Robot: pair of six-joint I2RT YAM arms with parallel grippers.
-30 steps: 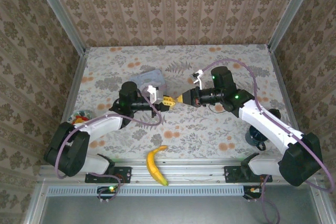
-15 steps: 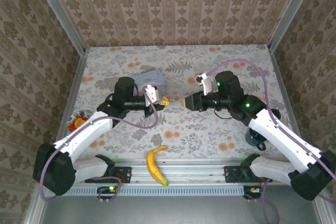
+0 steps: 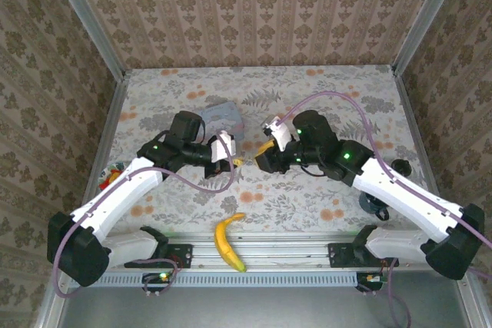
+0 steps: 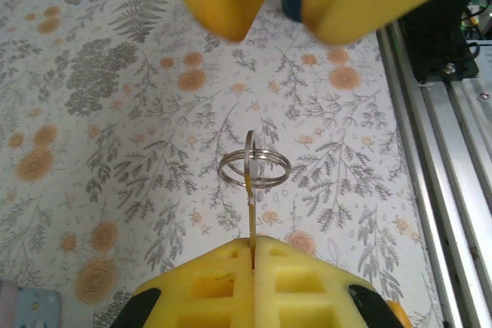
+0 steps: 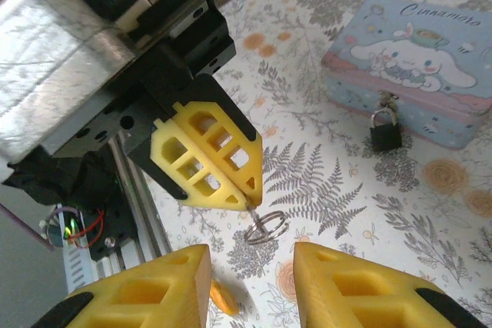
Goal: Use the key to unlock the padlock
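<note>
The left fingers (image 4: 231, 257) are pinched shut on the key (image 4: 251, 213). It stands edge-on, straight out from their tips, with its ring (image 4: 254, 168) hanging at the free end. Its long axis runs from the left fingers toward the right fingers (image 5: 330, 274). Those are parted to a moderate gap with nothing in it. In both wrist views the ring sits just short of that gap and roughly in line with it, not yet between the two fingers. The coming move seems to turn on this: to take the ringed end, the right fingers would have to cover the last short stretch along the key's axis, with their gap set across the key's flat. The padlock (image 5: 384, 134) hangs from the clasp on the front of the tin (image 5: 415, 74), above the table (image 4: 92, 113). It is well apart from the key and off to one side of both sets of fingers. In the top view the tin lies nearer the left arm. A second ago the two sets of fingers met tip to tip. Half a second ago the right had drawn back clear. Now it is close in again, angled differently, with its fingers apart.
</note>
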